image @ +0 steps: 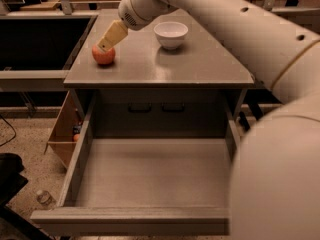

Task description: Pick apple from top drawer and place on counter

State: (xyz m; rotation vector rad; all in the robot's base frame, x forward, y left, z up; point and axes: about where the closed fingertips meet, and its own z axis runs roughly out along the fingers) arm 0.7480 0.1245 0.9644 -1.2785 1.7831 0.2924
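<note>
The red-orange apple [103,56] sits on the grey counter [165,66] near its left edge. My gripper [106,43] reaches in from the upper right, and its tan tip hovers above the apple. The top drawer [130,220] is pulled wide open below the counter, and its smooth grey floor is bare. My large white arm fills the right side of the view and hides the drawer's right front corner.
A white bowl [170,34] stands on the counter behind and to the right of the apple. A dark recessed bay [40,44] lies to the left. A cardboard box [62,129] and a small bottle [44,198] sit on the floor at the left.
</note>
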